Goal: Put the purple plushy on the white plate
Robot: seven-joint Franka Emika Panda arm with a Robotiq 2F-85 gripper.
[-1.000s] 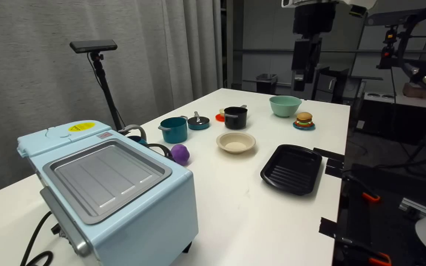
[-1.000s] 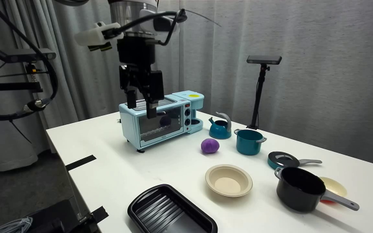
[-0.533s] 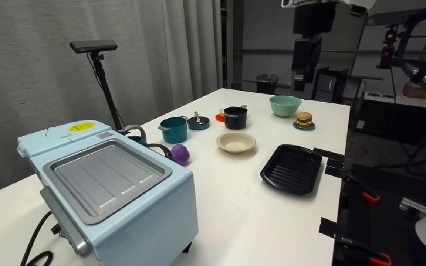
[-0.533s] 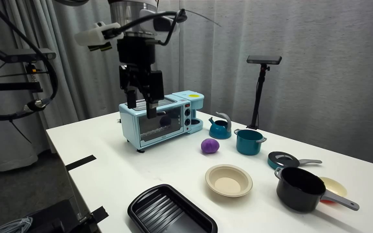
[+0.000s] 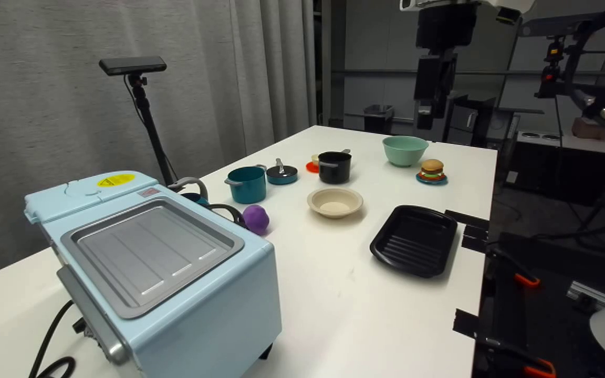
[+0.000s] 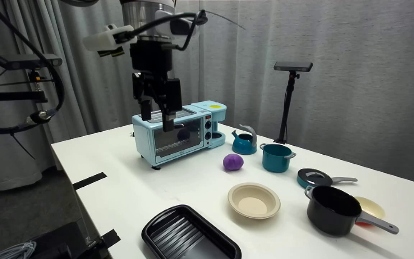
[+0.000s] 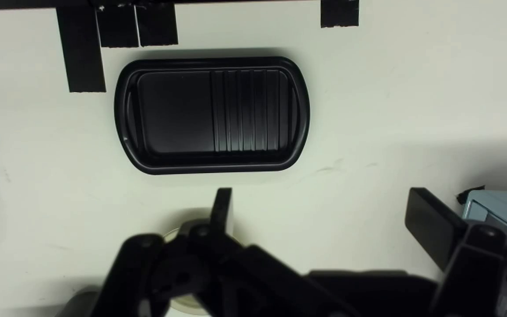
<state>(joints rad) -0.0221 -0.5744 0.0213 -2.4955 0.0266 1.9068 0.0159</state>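
The purple plushy is small and round and sits on the table; it also shows in an exterior view, in front of the teal kettle and pot. It is out of the wrist view. The white plate is a shallow cream dish with nothing in it; it shows in an exterior view too. In the wrist view my gripper's left finger hides most of the plate. My gripper is open, with nothing between its fingers. It hangs well above the table in both exterior views, apart from plushy and plate.
A black ribbed tray lies near the table edge. A light blue toaster oven stands close to the plushy. A teal kettle, teal pot, pan, black pot, green bowl and toy burger stand around.
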